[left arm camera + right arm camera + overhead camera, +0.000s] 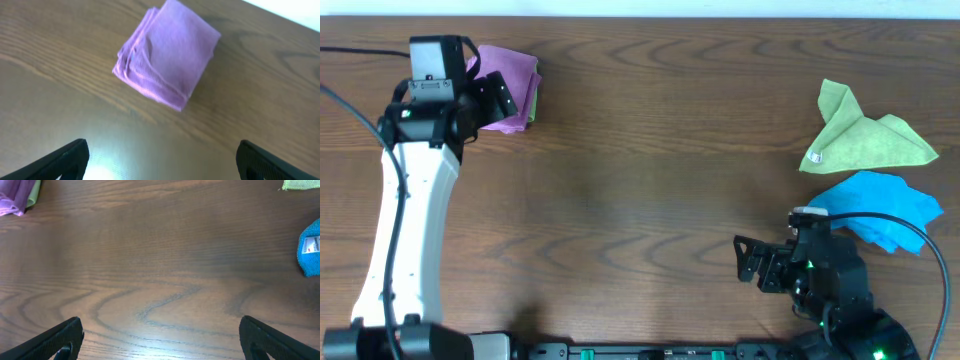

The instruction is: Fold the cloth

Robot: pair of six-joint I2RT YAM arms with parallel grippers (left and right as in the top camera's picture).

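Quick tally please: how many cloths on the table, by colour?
Purple cloth: 1, folded
Green cloth: 2, counting the green edge beside the purple one
Blue cloth: 1
Total: 4

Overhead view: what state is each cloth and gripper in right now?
mauve cloth: folded into a compact square, not gripped.
lime-green cloth: crumpled, unfolded.
blue cloth: crumpled, unfolded.
left gripper: open, empty, above the mauve cloth.
right gripper: open, empty.
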